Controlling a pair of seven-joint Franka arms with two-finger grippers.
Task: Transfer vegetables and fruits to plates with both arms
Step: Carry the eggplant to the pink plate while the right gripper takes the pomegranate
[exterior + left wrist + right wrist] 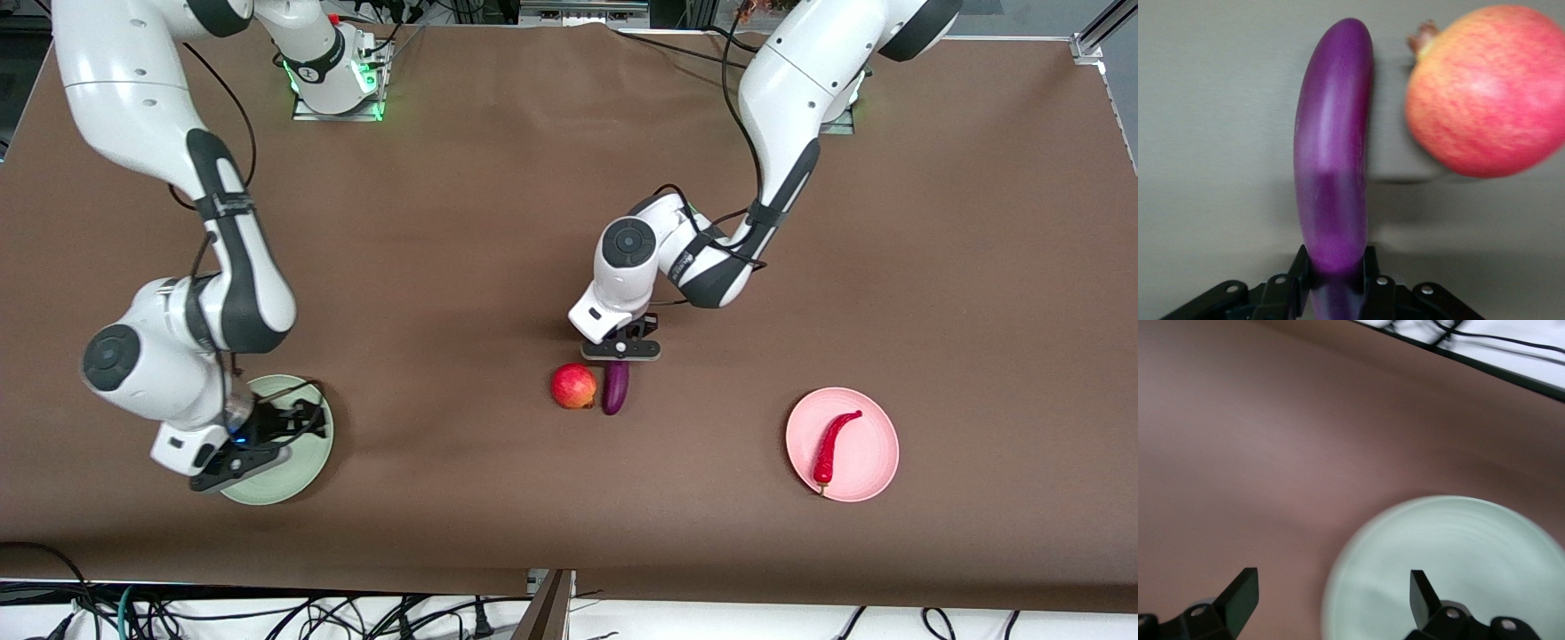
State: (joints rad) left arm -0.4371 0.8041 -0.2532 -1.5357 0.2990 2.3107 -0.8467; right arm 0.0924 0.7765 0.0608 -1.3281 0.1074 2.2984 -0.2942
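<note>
Fingers [1300, 277] of the left gripper [620, 348] are pinching the stem end of the eggplant [1333, 147], which lies on the brown table [498, 222] with its rounded tip nearer the front camera and the pomegranate [573, 386] just beside it, toward the right arm's end. The eggplant looks glossy, stiff and light, so the skin may slip under the pads, and a hold this close to one end could let the long body swing or droop; a grip nearer its middle would likely carry steadier. The pomegranate is round and firm and would probably roll if nudged. The pink plate [876, 480], toward the left arm's end, holds the red chili pepper [832, 444]. The right gripper [258, 440] hangs with fingers spread over the green plate [302, 471].
</note>
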